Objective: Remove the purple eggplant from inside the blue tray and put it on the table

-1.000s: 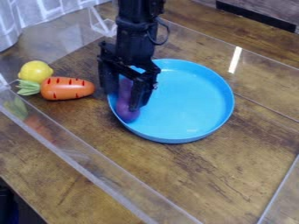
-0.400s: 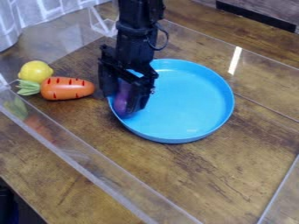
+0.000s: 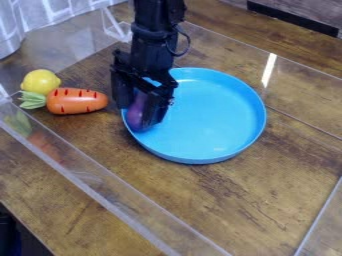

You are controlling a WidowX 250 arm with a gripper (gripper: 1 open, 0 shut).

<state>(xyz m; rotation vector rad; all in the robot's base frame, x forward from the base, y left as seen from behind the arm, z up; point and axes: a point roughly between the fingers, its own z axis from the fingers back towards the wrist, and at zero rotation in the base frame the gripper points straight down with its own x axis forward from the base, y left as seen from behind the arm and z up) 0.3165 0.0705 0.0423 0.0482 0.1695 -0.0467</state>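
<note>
Currently the tool hangs straight down over the left edge of the blue tray, black fingers spread wide. The purple eggplant sits low between those fingers, at the tray's left rim, inside the tray. Only a slice of dark purple shows past the black hardware, so its full outline is hidden. Can't tell whether the fingers actually touch it; the jaws stand wide, not clamped, and nothing looks lifted.

Tray is a round, shallow, bright-blue dish with a raised rim. It lies flat on the table, about centre of the view. The rest of the tray floor is bare blue with a soft sheen.

The arm runs up from the tool and out of the top of the view, with black cabling along it.

Left of the tray, apart from it: an orange carrot lying on its side, green top pointing left. Just behind the carrot's leafy end sits a yellow round fruit, close to or touching the greens, can't tell which.

Table is dark brown wood plank with visible grain, with clear upright panels around it that throw bright glare streaks, one right of the tray near the far edge. A clear raised edge runs diagonally across the lower left.
</note>
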